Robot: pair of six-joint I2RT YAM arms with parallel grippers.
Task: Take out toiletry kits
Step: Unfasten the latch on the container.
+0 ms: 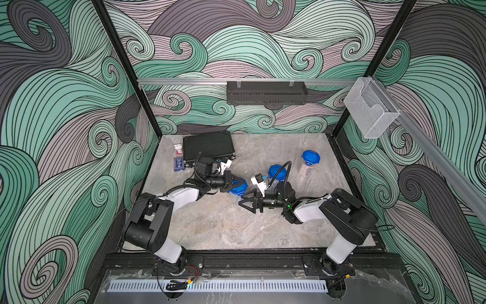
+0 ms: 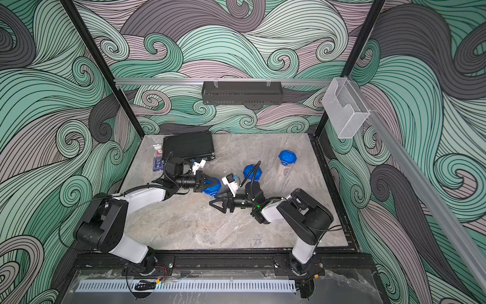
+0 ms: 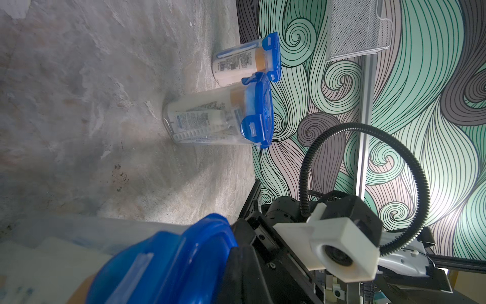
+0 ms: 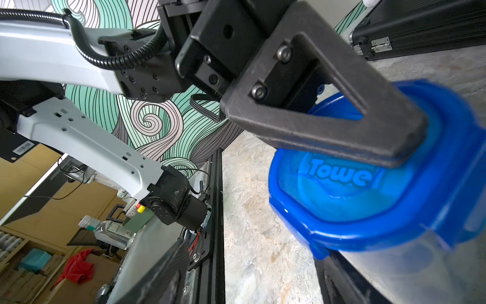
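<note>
Three clear jars with blue lids stand on the stone table, and the toiletry kits show inside them as white bottles with orange caps and tubes. The nearest jar has my left gripper shut on the rim of its blue lid. My right gripper stands open just in front of that jar, with nothing between its fingers. The middle jar and the far right jar stand untouched.
A black ribbed case lies shut at the back left, with a blue-labelled pump bottle beside it. A black shelf hangs on the back wall and a mesh basket on the right rail.
</note>
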